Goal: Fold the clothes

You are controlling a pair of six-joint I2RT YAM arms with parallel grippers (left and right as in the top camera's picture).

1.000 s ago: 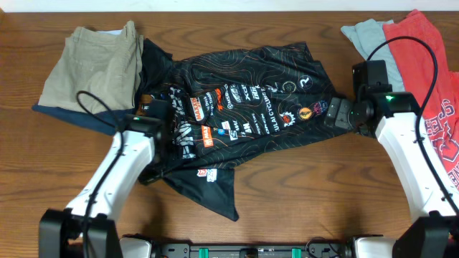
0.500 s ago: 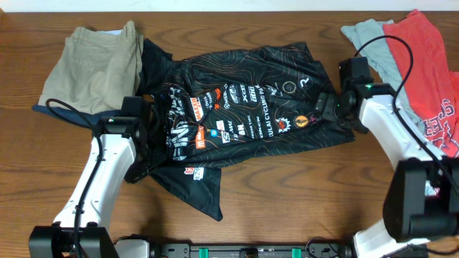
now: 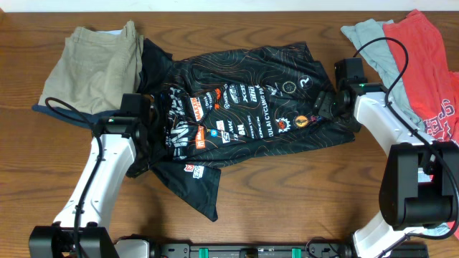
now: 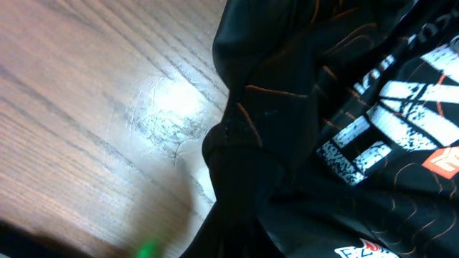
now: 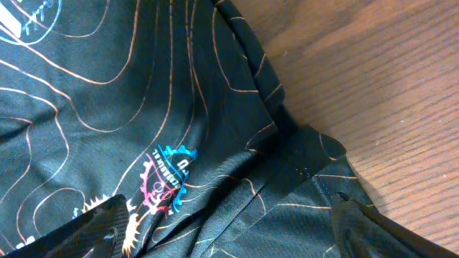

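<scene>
Now: the job looks like it is just starting; the shirt is being spread flat, not folded yet.
Shirt: the thin black sports jersey with orange wavy lines and small logos lies in the middle of the brown wooden table, crumpled, with one loose flap hanging toward the near side.
Left pincer: the left gripper sits at the left edge of the jersey, where the cloth is bunched up. Its wrist picture shows cloth and wood, and its fingers are together.
Right pincer: the right gripper is over the right edge of the jersey. Its fingers stand wide apart above the cloth, holding nothing.
Do it well: I think each pincer should pinch only the top edge of the cloth, then both should pull away from each other gently, so the wrinkles go flat.
Watch out: the tan cotton shorts and the dark blue cloth lie just left of the jersey. The red T-shirt and the grey T-shirt lie far right. Do not grab them too.
</scene>
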